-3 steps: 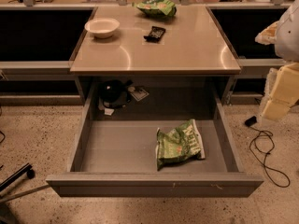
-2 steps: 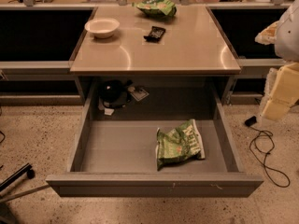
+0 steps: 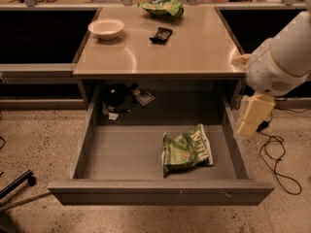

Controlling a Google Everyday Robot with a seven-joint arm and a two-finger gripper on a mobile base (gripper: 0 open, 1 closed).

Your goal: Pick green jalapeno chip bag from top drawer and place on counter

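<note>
The green jalapeno chip bag lies crumpled and flat on the floor of the open top drawer, right of centre, its white end strip toward the right. The counter is the beige tabletop above the drawer. My gripper hangs from the white arm at the right, over the drawer's right wall and below the counter's front right corner. It is above and to the right of the bag, apart from it.
On the counter stand a white bowl, a small black packet and a puffier green bag at the back. Dark items sit at the drawer's back left. A black cable lies on the floor at right.
My arm and gripper have moved left from the frame's right edge to over the drawer's right wall. The bag has not moved.
</note>
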